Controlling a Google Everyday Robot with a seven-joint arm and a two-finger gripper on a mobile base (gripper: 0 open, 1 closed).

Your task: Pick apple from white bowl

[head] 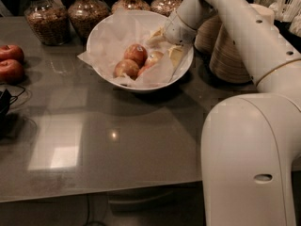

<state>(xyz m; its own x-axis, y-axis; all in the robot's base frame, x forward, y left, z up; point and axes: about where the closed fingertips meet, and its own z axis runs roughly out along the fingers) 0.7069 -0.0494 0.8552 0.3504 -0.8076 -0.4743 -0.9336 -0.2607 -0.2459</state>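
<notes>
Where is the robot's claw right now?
In the camera view, the claw is down inside the white bowl, on its right side beside the apples, left of the stacked tan bowls.

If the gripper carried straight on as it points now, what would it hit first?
The gripper sits inside the white bowl, aimed down-left. It would likely meet the nearest apple or the crinkled paper beside it first; depth is unclear.

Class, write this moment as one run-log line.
phase: reach | gripper: inside white bowl, right side | apple: on paper lining, left of gripper, not lifted
</notes>
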